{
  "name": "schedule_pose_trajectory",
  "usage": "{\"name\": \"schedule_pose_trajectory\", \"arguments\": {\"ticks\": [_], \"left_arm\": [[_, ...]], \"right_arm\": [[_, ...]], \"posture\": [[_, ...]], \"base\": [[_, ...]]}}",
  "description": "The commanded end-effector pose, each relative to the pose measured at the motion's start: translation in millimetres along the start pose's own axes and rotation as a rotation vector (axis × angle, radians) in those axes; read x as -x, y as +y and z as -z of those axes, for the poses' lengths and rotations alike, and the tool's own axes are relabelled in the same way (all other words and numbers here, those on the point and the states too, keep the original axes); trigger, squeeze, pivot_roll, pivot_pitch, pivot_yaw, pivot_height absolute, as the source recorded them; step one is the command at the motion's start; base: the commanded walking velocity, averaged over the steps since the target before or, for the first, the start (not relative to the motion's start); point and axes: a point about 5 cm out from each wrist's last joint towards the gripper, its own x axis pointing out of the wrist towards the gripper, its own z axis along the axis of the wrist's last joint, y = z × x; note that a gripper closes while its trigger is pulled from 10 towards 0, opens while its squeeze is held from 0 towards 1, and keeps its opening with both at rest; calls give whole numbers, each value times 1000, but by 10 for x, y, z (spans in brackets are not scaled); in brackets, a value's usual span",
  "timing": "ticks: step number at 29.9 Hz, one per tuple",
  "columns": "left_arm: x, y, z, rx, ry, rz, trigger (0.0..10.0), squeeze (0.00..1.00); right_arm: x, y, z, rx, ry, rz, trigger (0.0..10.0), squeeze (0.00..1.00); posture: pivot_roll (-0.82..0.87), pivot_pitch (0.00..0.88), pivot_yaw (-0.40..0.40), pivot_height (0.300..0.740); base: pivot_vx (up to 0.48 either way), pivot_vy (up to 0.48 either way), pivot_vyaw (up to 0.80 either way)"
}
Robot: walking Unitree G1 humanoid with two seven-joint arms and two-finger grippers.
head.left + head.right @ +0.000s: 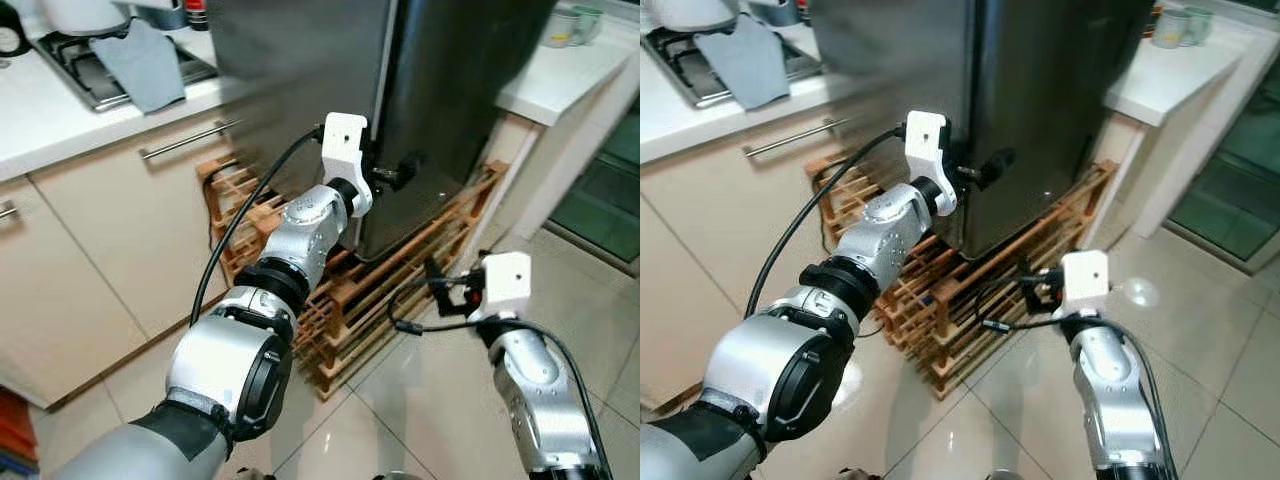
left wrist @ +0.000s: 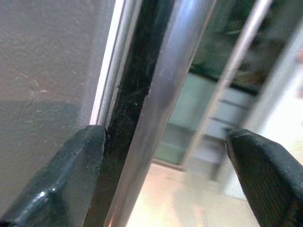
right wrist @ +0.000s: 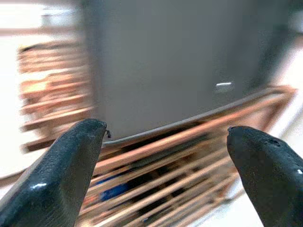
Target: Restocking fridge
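A tall steel fridge (image 1: 300, 80) stands on a low wooden slatted rack (image 1: 400, 290). My left gripper (image 1: 395, 172) reaches its front corner low down. In the left wrist view it is open (image 2: 165, 156), with the door's vertical steel edge (image 2: 161, 94) between its fingers; one finger (image 2: 71, 175) rests by the dark seam and the other stays apart. My right gripper (image 1: 435, 280) hangs lower, to the right of the fridge's base. It is open (image 3: 165, 142) with nothing between its fingers, facing the fridge's lower panel (image 3: 165, 61) and the rack (image 3: 156, 161).
On the left, a white counter (image 1: 40, 130) carries a hob with a grey cloth (image 1: 145, 60), above cream cabinets with a bar handle (image 1: 185, 140). A white counter with cups (image 1: 570, 25) stands at the right. Glossy tiled floor (image 1: 420, 410) lies in front.
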Motion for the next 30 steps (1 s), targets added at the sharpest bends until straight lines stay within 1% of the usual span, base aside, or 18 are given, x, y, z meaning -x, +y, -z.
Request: {"name": "schedule_pose_trajectory", "arguments": {"ticks": [1,4,5,6,8,12,14,15,18,20,21,22,23,24,25,27,29,30], "left_arm": [[-432,-1460,-5,98,-88,551,10000,0],[-378,-1675,-108,162,-164,712,10000,0],[-378,-1675,-108,162,-164,712,10000,0],[-284,-1741,-253,227,-230,825,10000,0],[-258,-1752,-292,239,-247,851,10000,0],[-30,-1592,-481,242,-319,932,10000,0],[17,-1445,-437,211,-308,883,10000,0],[17,-1445,-437,211,-308,883,10000,0],[141,-1064,-355,133,-277,701,10000,0],[285,-800,-305,87,-241,589,10000,0],[384,-664,-258,50,-211,544,10000,0],[553,-417,-139,7,-148,465,10000,0],[679,-259,-58,-22,-102,414,10000,0],[679,-259,-58,-22,-102,414,10000,0],[827,-79,14,-36,-63,350,10000,0],[1216,290,67,-63,-10,183,10000,0],[1471,467,48,-62,-8,58,10000,0],[1523,495,39,-59,-17,19,10000,0]], "right_arm": [[-15,69,-63,7,-19,-33,10000,0],[-9,143,-74,3,-23,-61,10000,0],[-9,143,-74,3,-23,-61,10000,0],[4,156,-70,3,-19,-72,10000,0],[8,156,-67,1,-16,-74,10000,0],[3,137,-35,-12,2,-85,10000,0],[-11,144,-32,-20,4,-91,10000,0],[-11,144,-32,-20,4,-91,10000,0],[-36,158,-54,-22,-7,-83,10000,0],[-57,149,-67,-28,-15,-63,10000,0],[-69,137,-78,-31,-20,-52,10000,0],[-82,103,-88,-45,-25,-36,10000,0],[-89,80,-92,-54,-28,-26,10000,0],[-89,80,-92,-54,-28,-26,10000,0],[-94,46,-89,-62,-28,-10,10000,0],[-109,-38,-80,-77,-23,22,10000,0],[-128,-94,-80,-91,-25,47,10000,0],[-136,-108,-82,-98,-28,55,10000,0]], "posture": [[-275,0,18,740],[-287,0,17,740],[-287,0,17,740],[-273,0,3,740],[-273,0,3,740],[-240,0,-12,740],[-236,0,-15,740],[-236,0,-15,740],[-224,0,-9,740],[-215,0,-4,740],[-212,0,-4,740],[-205,0,-1,740],[-202,0,-2,740],[-202,0,-2,740],[-193,0,-4,740],[-165,0,-5,740],[-152,0,-5,740],[-148,0,-5,740]], "base": [[0,0,0],[0,0,0],[0,0,0],[0,0,0],[0,0,0],[0,0,0],[0,0,0],[0,0,0],[0,0,0],[0,0,0],[0,0,0],[0,0,0],[0,0,0],[0,0,0],[0,0,0],[0,0,0],[0,0,0],[0,0,631]]}}
